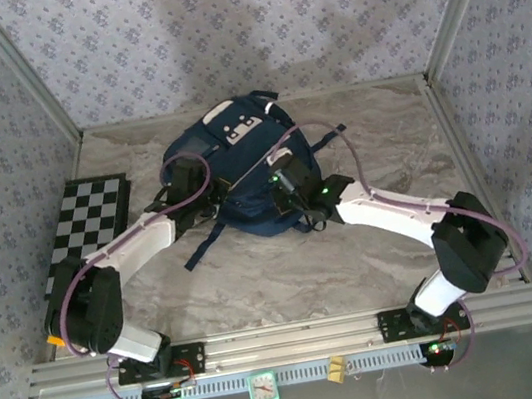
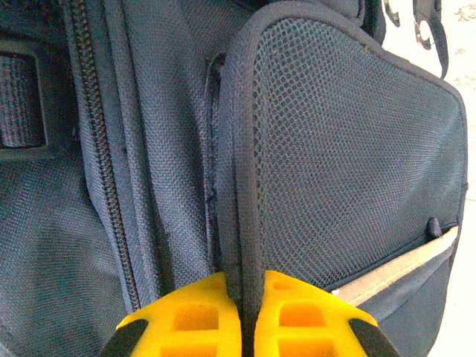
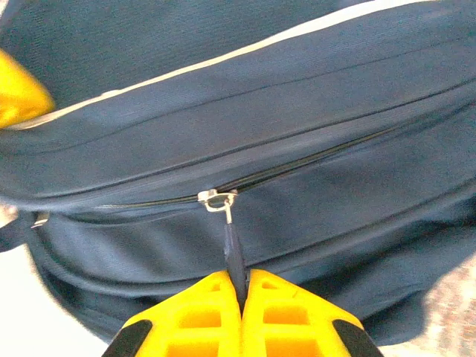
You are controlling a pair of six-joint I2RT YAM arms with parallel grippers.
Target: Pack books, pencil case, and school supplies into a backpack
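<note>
I'm zipping the backpack (image 1: pixel 238 153): my left gripper (image 2: pixel 242 290) clamps its pocket edge (image 2: pixel 238 149), my right gripper (image 3: pixel 239 286) pinches the zip tab (image 3: pixel 233 249), and a steady pull comes next.

This is a robot test cell in a lab, not a home: a marble-patterned table (image 1: pixel 277 269) is boxed in by aluminium frame posts (image 1: pixel 22 71) backed with floral-print wall panels (image 1: pixel 218 25). A cabled left arm (image 1: pixel 131 243) and right arm (image 1: pixel 389 208) are bolted to a slotted aluminium rail (image 1: pixel 288 338) at the table's near edge.
</note>
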